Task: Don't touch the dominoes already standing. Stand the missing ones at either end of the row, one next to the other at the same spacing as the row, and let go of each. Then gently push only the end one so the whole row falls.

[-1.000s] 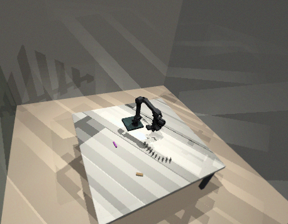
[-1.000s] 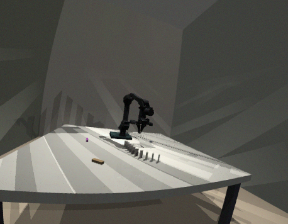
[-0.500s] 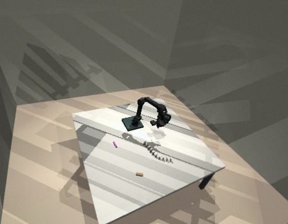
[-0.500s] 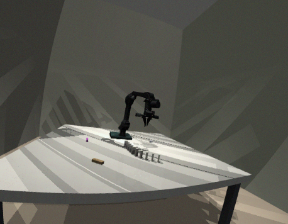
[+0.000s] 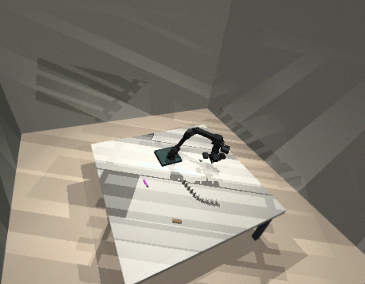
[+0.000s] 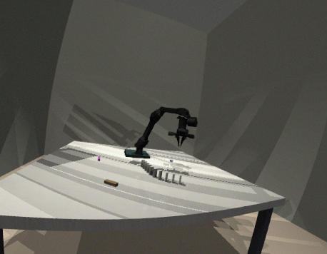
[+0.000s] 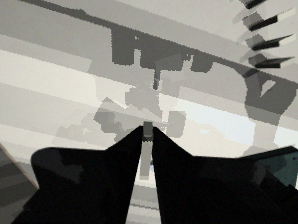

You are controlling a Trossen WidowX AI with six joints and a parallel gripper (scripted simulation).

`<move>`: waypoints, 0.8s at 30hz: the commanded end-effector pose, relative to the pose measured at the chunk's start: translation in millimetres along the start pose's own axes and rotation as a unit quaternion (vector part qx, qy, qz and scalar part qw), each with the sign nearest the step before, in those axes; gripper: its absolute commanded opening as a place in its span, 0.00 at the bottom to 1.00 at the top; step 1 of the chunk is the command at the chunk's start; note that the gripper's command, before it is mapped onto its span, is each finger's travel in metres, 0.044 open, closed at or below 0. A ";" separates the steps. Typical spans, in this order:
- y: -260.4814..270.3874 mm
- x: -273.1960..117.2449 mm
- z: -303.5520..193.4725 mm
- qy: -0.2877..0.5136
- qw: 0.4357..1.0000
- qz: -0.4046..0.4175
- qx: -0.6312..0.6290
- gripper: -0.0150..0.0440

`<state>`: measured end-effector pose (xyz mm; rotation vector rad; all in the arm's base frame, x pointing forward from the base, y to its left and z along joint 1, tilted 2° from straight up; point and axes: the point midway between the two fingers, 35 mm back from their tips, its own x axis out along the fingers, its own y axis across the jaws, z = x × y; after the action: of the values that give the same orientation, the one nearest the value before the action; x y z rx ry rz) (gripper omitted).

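A curved row of several thin grey dominoes [image 5: 191, 191] [image 6: 160, 174] stands upright on the white table; a few of them [image 7: 266, 22] show at the top right of the wrist view. My gripper [image 5: 213, 160] [image 6: 180, 145] [image 7: 147, 130] points down, high above the table, behind the row and apart from it. It is shut on a thin grey domino [image 7: 148, 129], seen nearly edge-on between the fingertips in the wrist view. The held domino is too small to make out in the top and exterior views.
A magenta piece [image 5: 146, 183] [image 6: 98, 158] and a brown block [image 5: 177, 221] [image 6: 111, 183] lie on the table [image 5: 145, 251] [image 6: 66, 205], away from the row. A tiny dark bluish thing [image 5: 201, 160] [image 6: 170, 160] lies near the gripper. The arm stands on a dark teal base [image 5: 162, 159] [image 6: 129, 154].
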<state>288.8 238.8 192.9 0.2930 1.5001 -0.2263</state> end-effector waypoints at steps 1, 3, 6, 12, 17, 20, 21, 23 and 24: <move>4.1 6.2 1.1 -0.017 1.000 -0.010 0.004 0.30; 5.1 12.1 3.2 -0.041 0.999 -0.019 0.001 0.30; 6.7 20.2 6.1 -0.078 0.996 -0.032 -0.002 0.30; 9.9 33.8 11.0 -0.153 0.987 -0.053 -0.007 0.30; 12.5 42.5 13.6 -0.216 0.974 -0.065 -0.010 0.30; 14.0 46.5 14.4 -0.253 0.965 -0.070 -0.011 0.30; 14.5 47.7 14.5 -0.266 0.961 -0.072 -0.011 0.30; 15.4 49.8 14.5 -0.290 0.954 -0.074 -0.012 0.30; 15.8 50.7 14.4 -0.303 0.950 -0.075 -0.012 0.30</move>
<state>310.5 249.4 147.1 0.0917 1.0021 -0.3677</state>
